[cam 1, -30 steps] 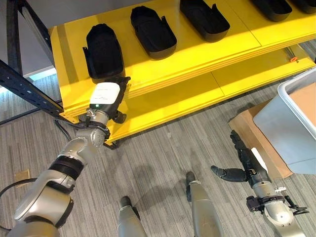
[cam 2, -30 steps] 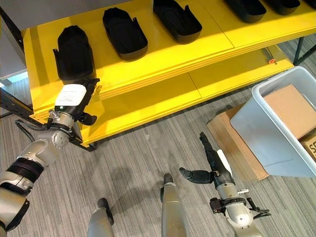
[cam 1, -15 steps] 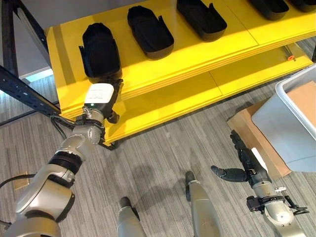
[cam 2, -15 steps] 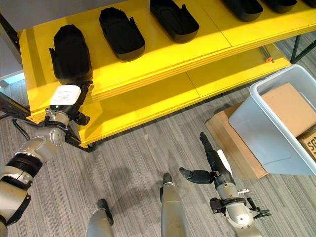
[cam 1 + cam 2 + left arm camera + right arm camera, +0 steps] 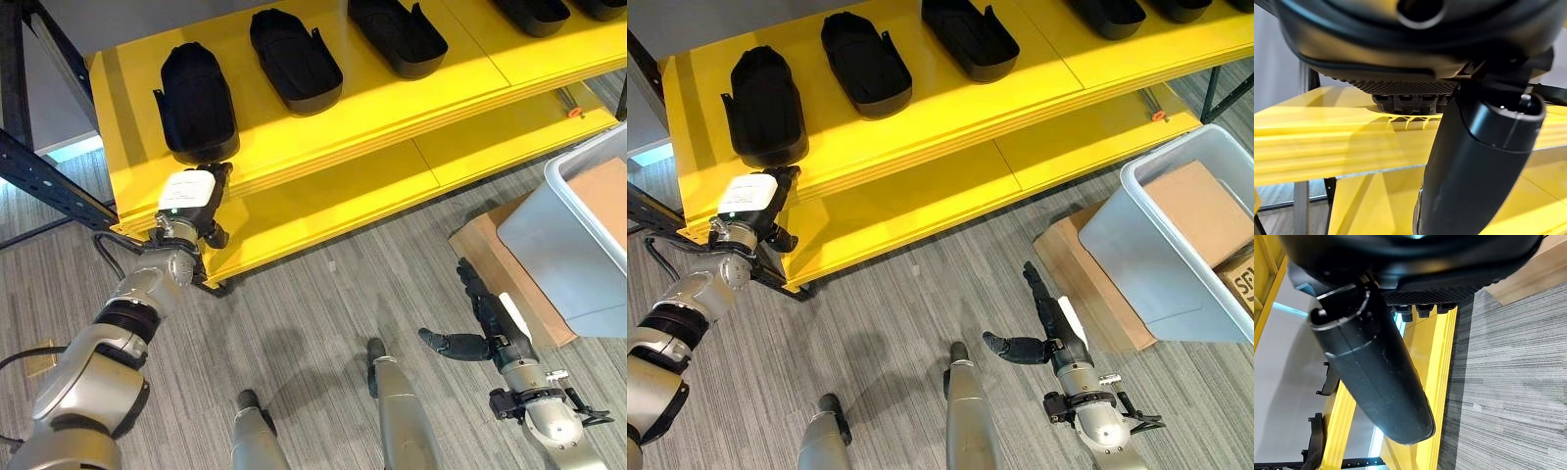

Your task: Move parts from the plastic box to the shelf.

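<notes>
Several black moulded parts lie in a row on the yellow shelf: the leftmost part, a second part and a third part. My left hand, with its white cover, hangs at the shelf's front edge just below the leftmost part, open and empty. Its thumb shows before the yellow boards. The grey plastic box stands on the floor at the right. My right hand hovers high over the floor left of the box, fingers straight, holding nothing.
A brown carton lies inside the plastic box, which rests on flat cardboard. A lower yellow shelf board juts out under the top one. A dark steel upright stands at the shelf's left end. Grey plank floor spreads between shelf and box.
My left hand has drawn back a little to the left and down from the leftmost part. The view has shifted slightly. The right hand has stayed put.
</notes>
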Controlling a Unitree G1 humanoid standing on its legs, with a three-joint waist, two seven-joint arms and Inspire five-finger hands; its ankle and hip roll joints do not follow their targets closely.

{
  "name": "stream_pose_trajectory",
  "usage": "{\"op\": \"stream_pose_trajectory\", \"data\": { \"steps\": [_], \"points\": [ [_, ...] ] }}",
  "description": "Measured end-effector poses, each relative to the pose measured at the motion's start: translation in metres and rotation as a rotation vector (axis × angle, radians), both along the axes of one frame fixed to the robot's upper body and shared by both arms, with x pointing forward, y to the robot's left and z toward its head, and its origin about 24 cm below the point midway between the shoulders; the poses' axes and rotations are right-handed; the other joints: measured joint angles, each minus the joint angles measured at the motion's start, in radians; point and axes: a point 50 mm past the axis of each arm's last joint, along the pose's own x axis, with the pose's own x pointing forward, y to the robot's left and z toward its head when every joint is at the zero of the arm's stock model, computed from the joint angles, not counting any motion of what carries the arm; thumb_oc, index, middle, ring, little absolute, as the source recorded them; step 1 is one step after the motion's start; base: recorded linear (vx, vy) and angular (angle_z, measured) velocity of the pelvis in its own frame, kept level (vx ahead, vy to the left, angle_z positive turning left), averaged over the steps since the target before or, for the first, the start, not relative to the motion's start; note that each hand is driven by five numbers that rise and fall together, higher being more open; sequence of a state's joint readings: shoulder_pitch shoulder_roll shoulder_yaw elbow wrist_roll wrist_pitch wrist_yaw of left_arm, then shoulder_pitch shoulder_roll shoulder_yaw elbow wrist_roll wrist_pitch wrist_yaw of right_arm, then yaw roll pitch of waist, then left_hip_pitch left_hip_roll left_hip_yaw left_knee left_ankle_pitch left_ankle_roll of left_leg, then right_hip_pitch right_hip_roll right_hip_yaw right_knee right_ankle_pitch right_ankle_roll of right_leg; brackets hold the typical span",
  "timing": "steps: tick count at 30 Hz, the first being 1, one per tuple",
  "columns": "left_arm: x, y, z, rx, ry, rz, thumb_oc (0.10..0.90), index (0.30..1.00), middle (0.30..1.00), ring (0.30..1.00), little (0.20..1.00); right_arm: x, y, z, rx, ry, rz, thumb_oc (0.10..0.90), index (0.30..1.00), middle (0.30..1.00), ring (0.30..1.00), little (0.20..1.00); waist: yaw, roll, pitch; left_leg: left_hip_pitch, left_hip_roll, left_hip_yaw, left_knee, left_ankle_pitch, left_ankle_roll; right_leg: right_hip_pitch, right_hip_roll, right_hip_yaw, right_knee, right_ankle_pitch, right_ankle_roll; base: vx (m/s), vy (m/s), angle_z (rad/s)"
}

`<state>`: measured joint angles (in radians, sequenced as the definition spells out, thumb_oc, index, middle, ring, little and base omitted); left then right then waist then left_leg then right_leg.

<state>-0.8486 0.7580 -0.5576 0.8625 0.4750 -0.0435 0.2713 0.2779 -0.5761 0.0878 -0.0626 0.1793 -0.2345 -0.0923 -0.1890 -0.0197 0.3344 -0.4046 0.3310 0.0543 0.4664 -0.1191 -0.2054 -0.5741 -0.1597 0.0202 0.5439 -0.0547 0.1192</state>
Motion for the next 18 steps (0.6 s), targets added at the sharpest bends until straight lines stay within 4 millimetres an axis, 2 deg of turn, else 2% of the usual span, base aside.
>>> {"op": "stream_pose_trajectory", "data": {
  "steps": [11,18],
  "points": [
    [0.0018,-0.0012,0.0049,0.000,-0.012,-0.002,0.900,1.000,1.000,1.000,1.000,0.0003,-0.0004,0.0003,0.016,-0.001,-0.004,0.900,1.000,1.000,1.000,1.000,-0.001,-0.003,-0.002,0.000,0.001,0.000,0.001,0.000,-0.001,0.000,0.001,0.001,0.000,0.002,-0.002,0.00,0.000,0.00],
    [0.0049,-0.0044,0.0096,0.018,-0.016,-0.012,0.900,1.000,1.000,1.000,1.000,0.0003,-0.0006,0.0004,0.020,0.000,-0.005,0.900,1.000,1.000,1.000,1.000,-0.003,-0.017,-0.012,0.000,0.001,0.004,0.007,-0.003,-0.001,-0.004,0.002,0.006,0.002,0.003,-0.002,0.00,-0.003,-0.01]
  ]
}}
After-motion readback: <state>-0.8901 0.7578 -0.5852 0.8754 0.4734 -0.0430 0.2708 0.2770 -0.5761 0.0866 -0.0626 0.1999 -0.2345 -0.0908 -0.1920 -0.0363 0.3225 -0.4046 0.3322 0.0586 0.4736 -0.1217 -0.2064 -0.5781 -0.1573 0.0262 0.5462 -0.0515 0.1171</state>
